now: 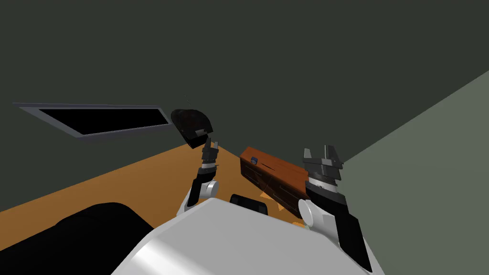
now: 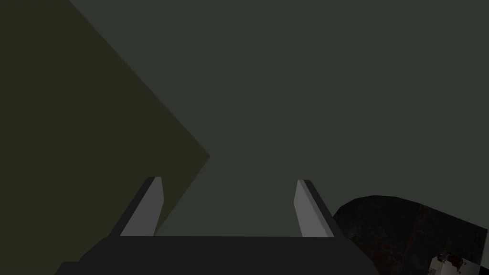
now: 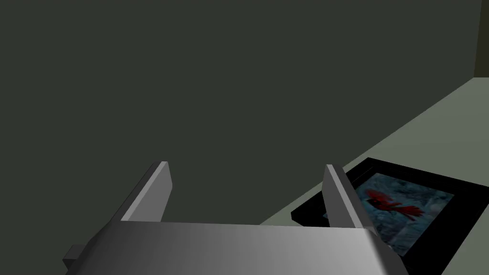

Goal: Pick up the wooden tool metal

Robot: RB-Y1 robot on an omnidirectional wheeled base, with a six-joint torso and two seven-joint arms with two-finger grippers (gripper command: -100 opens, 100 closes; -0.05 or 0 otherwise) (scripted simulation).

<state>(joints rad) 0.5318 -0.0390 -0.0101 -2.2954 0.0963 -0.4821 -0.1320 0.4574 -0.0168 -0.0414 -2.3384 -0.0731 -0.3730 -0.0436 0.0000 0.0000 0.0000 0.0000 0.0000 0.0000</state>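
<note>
Nothing is grasped yet. The left end effector (image 1: 212, 143) stands spread and empty, with what I take for a large furnishing, dark and rusty-looking, across the room, not between its fingers. The right end effector (image 1: 321, 153) is spread too, idle. Centring, closing and lifting remain

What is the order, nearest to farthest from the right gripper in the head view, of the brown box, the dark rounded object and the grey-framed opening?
1. brown box: right beside the right gripper, on its inner side.
2. dark rounded object: across, just past the left gripper.
3. grey-framed opening: farthest, off on the left side.
</note>
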